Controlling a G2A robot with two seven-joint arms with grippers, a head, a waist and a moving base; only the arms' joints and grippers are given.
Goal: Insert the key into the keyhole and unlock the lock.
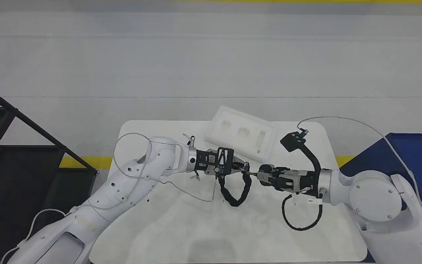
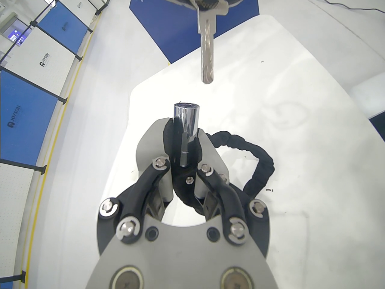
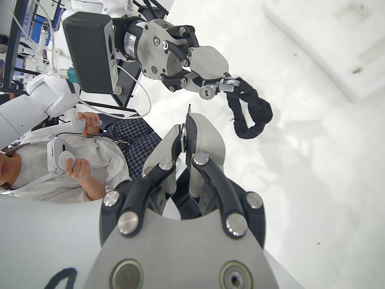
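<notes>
Lock [image 2: 186, 118] clamped by closed fingers of left gripper [image 2: 183, 142], key [image 2: 207, 55] pinched in right gripper [image 3: 185, 130]; tip short of keyhole [image 3: 207, 92], off-axis approach could jam or twist key

The light is bright, even and diffuse, apparently from overhead, so the white table [image 1: 316, 231] looks almost flat and washed out in all three views. Shadows are soft and faint: the recesses of the foam tray [image 3: 331, 31] carry only mild grey shading, and the table surface shows little more than pale smudges. Glare sits on the chrome barrel of the lock [image 2: 186, 115] and along the blade of the key [image 2: 207, 52] (both carry hard white streaks). The wrist views bend strongly toward their edges, where the barrier panels [image 2: 27, 91] and the table's rim curve.
</notes>
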